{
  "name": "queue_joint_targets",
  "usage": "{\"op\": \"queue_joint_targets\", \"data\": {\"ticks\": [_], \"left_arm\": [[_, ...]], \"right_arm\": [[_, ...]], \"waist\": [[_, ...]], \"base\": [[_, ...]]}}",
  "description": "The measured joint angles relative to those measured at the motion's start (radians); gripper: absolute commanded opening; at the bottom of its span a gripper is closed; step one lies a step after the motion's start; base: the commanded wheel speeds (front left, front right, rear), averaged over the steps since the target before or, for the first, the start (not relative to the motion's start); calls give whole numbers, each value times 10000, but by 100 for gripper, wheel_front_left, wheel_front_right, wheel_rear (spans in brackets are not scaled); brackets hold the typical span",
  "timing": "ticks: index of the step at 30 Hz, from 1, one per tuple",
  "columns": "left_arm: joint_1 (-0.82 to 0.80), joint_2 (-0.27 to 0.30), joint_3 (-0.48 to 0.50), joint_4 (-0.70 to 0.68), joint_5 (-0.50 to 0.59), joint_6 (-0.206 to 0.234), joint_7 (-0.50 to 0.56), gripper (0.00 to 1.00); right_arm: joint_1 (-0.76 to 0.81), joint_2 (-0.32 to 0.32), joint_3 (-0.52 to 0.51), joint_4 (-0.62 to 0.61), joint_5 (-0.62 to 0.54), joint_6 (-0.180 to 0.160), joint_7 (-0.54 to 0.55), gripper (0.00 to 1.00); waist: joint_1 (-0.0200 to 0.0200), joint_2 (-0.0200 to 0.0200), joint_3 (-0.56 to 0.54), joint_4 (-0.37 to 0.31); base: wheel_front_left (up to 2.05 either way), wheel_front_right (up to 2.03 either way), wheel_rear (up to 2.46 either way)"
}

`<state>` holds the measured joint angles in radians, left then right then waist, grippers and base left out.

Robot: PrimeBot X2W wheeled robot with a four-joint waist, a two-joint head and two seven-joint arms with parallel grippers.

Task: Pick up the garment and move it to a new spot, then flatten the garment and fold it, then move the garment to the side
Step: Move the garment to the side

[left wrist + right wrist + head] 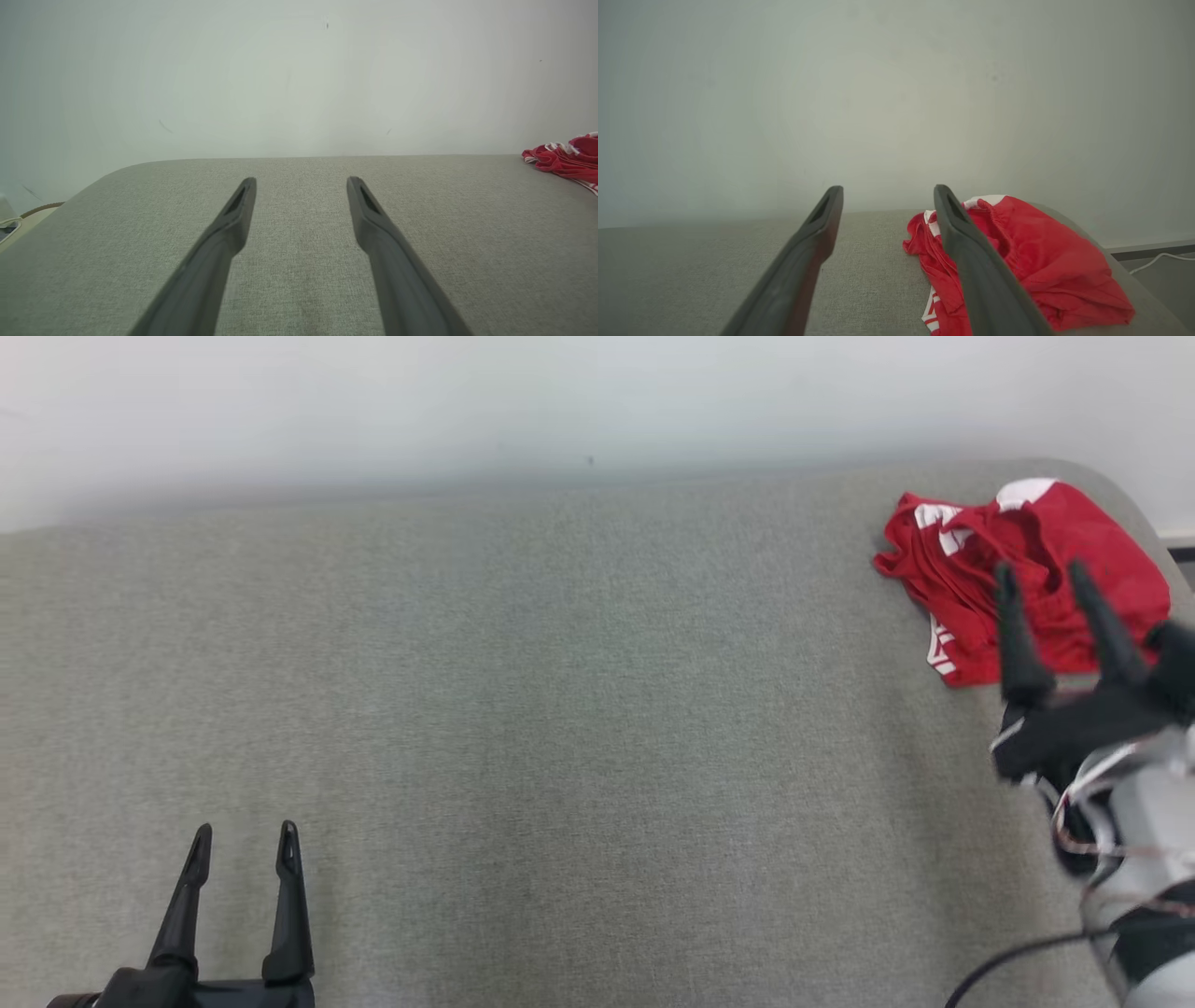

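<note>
Garment (971,569): red cloth with white trim, crumpled in a heap at the far right corner of the table (560,709). I see a gathered waistband along its far edge in the right wrist view.

Table: grey woven top with rounded corners, its far edge against a pale wall (560,401).

Right gripper (1041,569): jaws spread wide, nothing between them. It sits at the near side of the garment, fingers pointing away from me. In the head view its fingertips overlap the red cloth, and in its own wrist view one finger crosses in front of the heap. I cannot tell whether it touches the cloth.

Left gripper (245,829): jaws spread wide, holding nothing, at the near left over bare table, well apart from the garment. In its wrist view the garment lies at the far right edge.
</note>
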<state>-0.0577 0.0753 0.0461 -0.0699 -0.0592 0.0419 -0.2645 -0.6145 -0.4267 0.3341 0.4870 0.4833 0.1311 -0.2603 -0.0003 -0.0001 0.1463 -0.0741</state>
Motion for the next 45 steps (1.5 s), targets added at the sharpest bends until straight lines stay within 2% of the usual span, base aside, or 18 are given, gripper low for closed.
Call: {"op": "queue_joint_targets", "data": {"ticks": [4, 9, 17, 27, 34, 45], "left_arm": [[130, -46, -38, 69, 10, 33, 0, 100], [156, -73, 31, 226, -2, -15, 0, 100], [362, -155, -121, 261, -4, 123, 0, 100], [449, -192, -203, 418, -63, 146, 0, 100], [578, -184, -161, 573, -36, 140, 0, 100], [582, -81, -151, 807, -29, -71, 0, 100]], "right_arm": [[1187, 729, -767, -941, -874, 0, 0, 100], [2090, 1402, -903, -1829, -1590, 0, 0, 100], [3338, 2077, -1413, -2930, -2849, 0, 0, 100], [4874, 3026, -2057, -3661, -4042, 0, 0, 100], [5471, 3411, -2029, -3801, -4447, 0, 0, 100], [5557, 3538, -2113, -3797, -4627, 0, 0, 100]], "waist": [[1, 0, -233, 197], [2, 1, -419, 253], [2, 0, -619, 344], [2, 0, -877, 508], [2, 1, -1024, 511], [4, 1, -1051, 593]], "base": [[0, 0, 0], [0, 0, 0], [0, 0, 0], [0, 0, 0], [0, 0, 0], [0, 0, 0]]}}
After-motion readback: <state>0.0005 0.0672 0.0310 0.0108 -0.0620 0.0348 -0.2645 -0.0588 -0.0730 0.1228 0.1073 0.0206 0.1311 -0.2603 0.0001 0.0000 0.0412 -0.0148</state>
